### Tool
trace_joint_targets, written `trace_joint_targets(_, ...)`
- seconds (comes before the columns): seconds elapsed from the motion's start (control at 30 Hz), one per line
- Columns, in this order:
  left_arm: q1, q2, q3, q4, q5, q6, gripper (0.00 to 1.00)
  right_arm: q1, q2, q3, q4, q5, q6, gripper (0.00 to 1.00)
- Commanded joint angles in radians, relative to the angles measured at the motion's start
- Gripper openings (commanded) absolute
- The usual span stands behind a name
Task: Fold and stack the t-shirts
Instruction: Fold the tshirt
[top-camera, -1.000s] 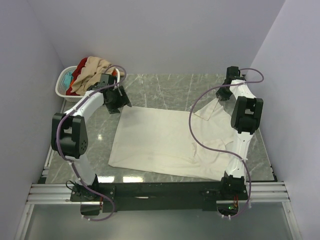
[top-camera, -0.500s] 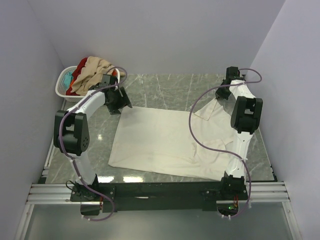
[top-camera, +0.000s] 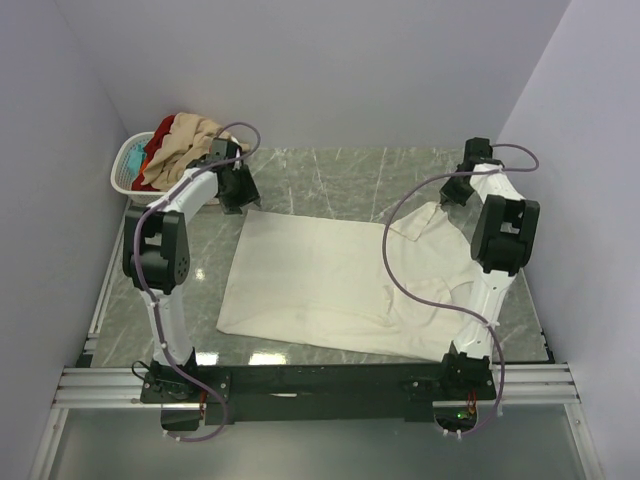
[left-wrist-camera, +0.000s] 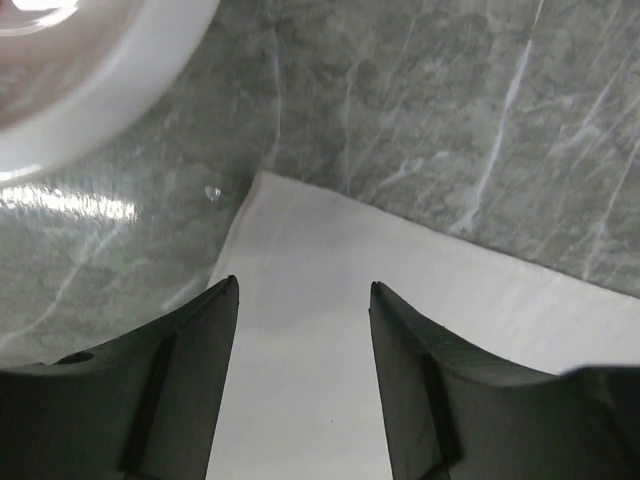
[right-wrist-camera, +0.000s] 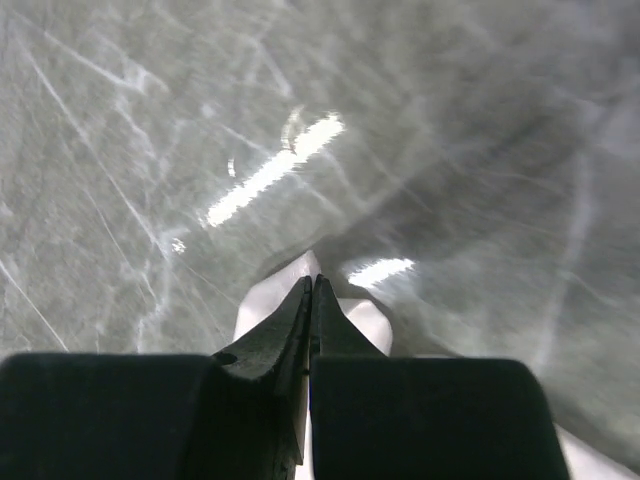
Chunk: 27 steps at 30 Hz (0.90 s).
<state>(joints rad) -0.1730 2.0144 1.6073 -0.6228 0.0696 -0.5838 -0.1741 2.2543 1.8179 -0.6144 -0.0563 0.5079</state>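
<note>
The right claw has its fingers pressed together, pinching a thin edge of the cream-white t-shirt; white cloth shows on either side of the closed tips, and the marbled green surface lies below them. In the overhead view this claw is at the far right of the surface, and the shirt's right part rises in a peak toward it

The left claw has its fingers spread, one on each side of the shirt's far left corner and just above it; whether the tips touch the cloth cannot be told. That corner lies flat on the surface

The rest of the cream-white t-shirt is spread across the middle of the surface, with wrinkles near its right side. At the far left corner stands a white laundry basket holding a heap of tan, red and teal t-shirts
</note>
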Motion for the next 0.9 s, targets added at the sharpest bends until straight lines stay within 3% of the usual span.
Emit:
trace_joint_targets(0.0,-0.017,0.039,0.077,-0.020,-0.066,0.058,0.60,-0.036,-0.113,-0.032,0.025,-0.005,0.008,0.00)
trace_joint_targets(0.27,-0.045,0.147,0.181,-0.040,-0.132,0.102,0.39,-0.041,-0.150,-0.077,0.022,-0.022,0.012,0.00)
trace_joint_targets(0.53,-0.051,0.182,0.198,-0.058,-0.212,0.096,0.32,-0.041,-0.153,-0.077,0.015,-0.028,0.012,0.00)
trace_joint_targets(0.87,-0.051,0.222,0.209,-0.049,-0.229,0.088,0.36,-0.041,-0.153,-0.083,0.001,-0.040,0.011,0.00)
